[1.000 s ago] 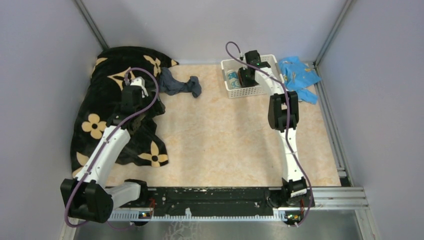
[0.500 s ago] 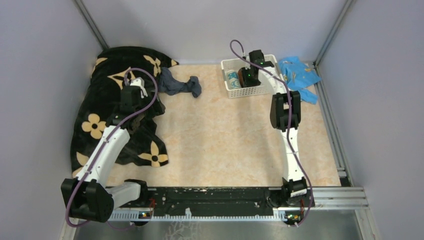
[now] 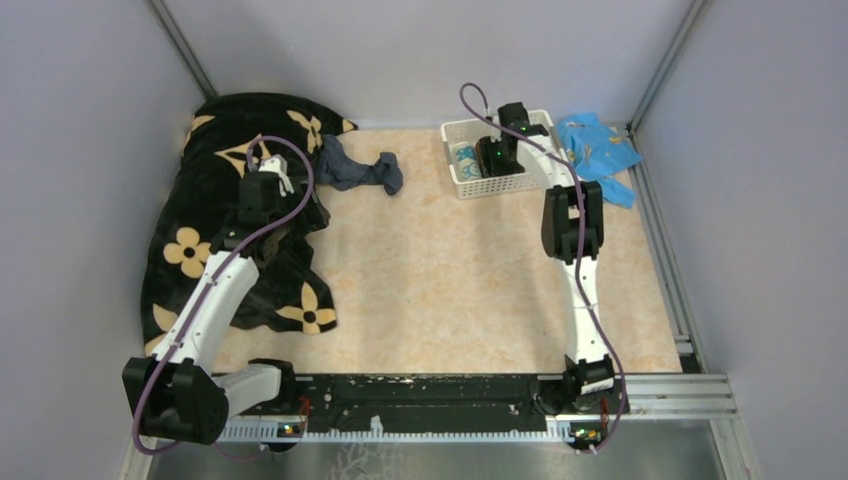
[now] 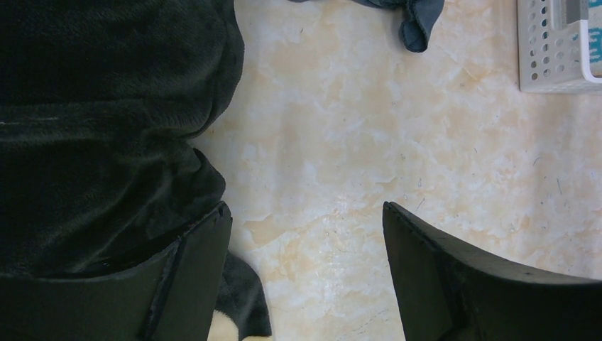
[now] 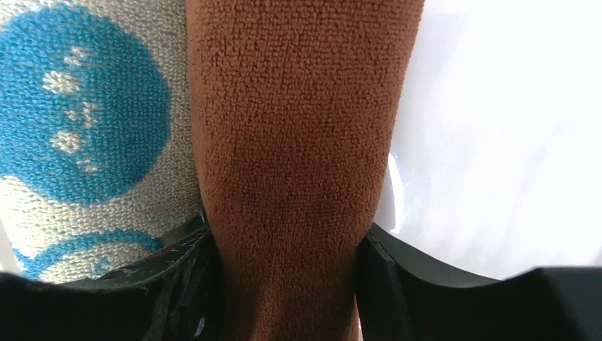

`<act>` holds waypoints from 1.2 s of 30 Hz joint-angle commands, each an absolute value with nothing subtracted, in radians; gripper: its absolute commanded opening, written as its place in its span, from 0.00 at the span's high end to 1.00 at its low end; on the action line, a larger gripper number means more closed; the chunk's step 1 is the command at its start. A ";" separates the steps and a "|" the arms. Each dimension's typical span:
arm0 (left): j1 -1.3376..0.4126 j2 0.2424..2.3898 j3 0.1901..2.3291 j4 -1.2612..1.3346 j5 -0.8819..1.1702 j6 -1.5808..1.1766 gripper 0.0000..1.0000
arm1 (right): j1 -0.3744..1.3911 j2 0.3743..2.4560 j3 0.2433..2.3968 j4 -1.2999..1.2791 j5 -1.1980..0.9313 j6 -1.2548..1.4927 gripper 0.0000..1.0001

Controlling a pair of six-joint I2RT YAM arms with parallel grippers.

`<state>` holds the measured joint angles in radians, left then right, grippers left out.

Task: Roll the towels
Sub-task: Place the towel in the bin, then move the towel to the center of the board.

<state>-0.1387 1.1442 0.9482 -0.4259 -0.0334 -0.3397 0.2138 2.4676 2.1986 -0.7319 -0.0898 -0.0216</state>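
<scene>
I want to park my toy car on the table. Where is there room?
The big bare middle of the table, between the flowered blanket on the left and the right arm, in front of the basket. The far edge is crowded: grey towel, basket, blue cloth. The basket is taken too, with the right hand around the brown towel.

Table (image 3: 450,270): pale marbled peach top
Left side: black blanket (image 3: 215,200) with tan flowers, heaped
Far centre: slate grey-blue towel (image 3: 360,172), crumpled, against the blanket's edge
Far right: white basket (image 3: 470,185), light-blue cloth (image 3: 598,145) just beside it
</scene>
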 commanded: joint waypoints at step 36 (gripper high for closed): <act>-0.147 1.326 1.025 -0.387 0.207 -0.418 0.20 | 0.256 1.270 1.071 -0.171 -0.228 0.294 0.24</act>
